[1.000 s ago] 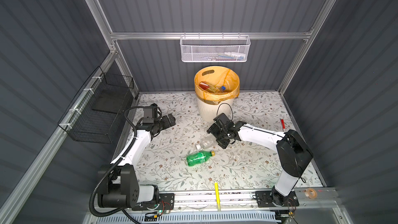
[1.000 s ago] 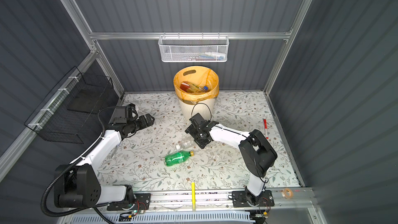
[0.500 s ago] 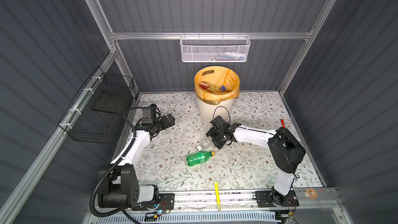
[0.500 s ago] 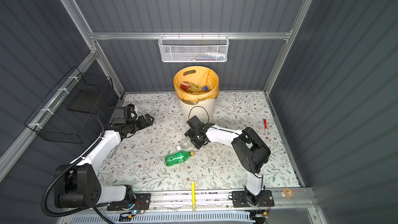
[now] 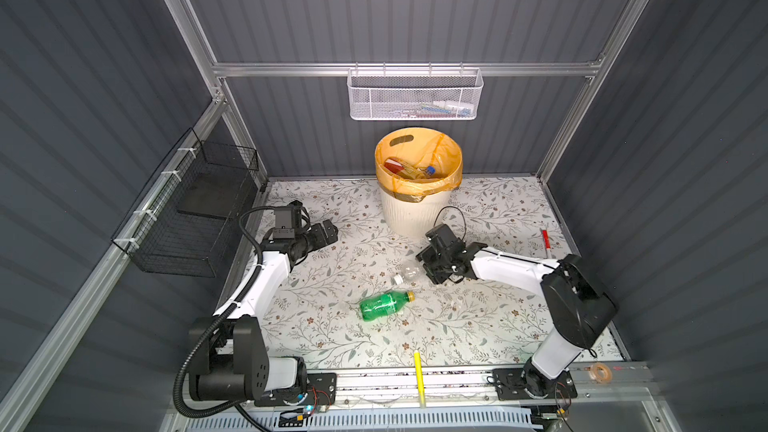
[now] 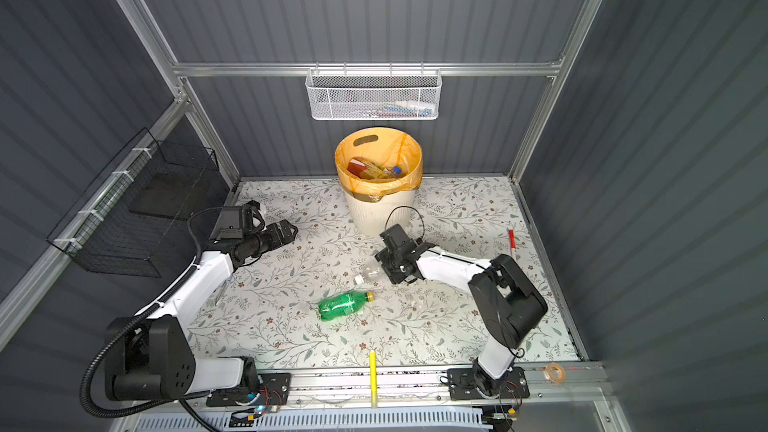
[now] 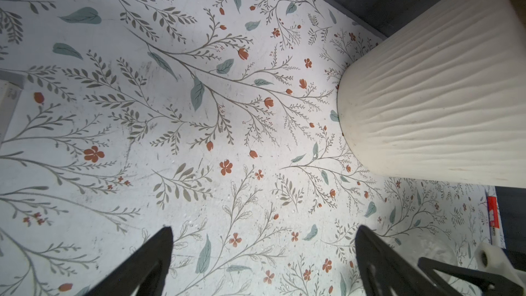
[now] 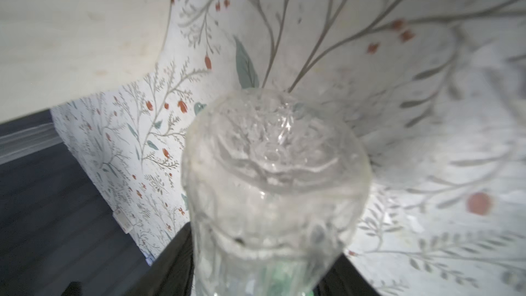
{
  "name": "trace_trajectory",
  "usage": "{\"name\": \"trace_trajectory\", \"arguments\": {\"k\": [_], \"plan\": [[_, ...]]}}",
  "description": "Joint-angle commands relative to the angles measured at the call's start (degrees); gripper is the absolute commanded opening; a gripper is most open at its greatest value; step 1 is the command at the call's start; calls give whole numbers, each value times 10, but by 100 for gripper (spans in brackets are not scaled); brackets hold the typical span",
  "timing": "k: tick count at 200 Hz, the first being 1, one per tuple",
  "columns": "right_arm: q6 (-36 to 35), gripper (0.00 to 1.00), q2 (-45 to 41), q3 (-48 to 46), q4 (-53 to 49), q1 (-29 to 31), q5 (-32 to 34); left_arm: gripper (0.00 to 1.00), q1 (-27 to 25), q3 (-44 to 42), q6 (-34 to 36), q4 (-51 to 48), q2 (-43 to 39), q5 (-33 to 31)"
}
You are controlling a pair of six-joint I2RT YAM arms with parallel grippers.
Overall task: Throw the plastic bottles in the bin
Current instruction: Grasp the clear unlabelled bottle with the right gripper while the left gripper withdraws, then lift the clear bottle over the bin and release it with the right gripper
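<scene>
Bottle of clear plastic (image 5: 409, 273) lies on the worktop (image 5: 332, 284) near the bin (image 5: 409, 216), its base end clasped by the right gripper (image 5: 424, 268). A green bottle (image 5: 384, 304) lies close by, untouched. Other bottles (image 5: 409, 170) sit inside the bin. The left gripper (image 7: 263, 232) hangs wide open over the worktop.

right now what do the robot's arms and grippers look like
Left arm and right arm: white shells, black joints and bases. A ribbed black conduit loops from the left base; a thin black cable loops at the right wrist. Left gripper and right gripper: black, tapered fingers.
</scene>
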Motion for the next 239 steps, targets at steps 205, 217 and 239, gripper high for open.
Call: {"name": "trace_trajectory", "arguments": {"k": [205,217,239], "plan": [[-265,99,-85,567,-269,-214,-165,100,-169,11,89,-49,-14,-33],[-289,99,-1,734,-337,-219,-156,99,-173,14,99,-65,-28,-41],[-307,99,90,897,-435,-240,-199,100,-174,10,118,-91,-56,-61]]}}
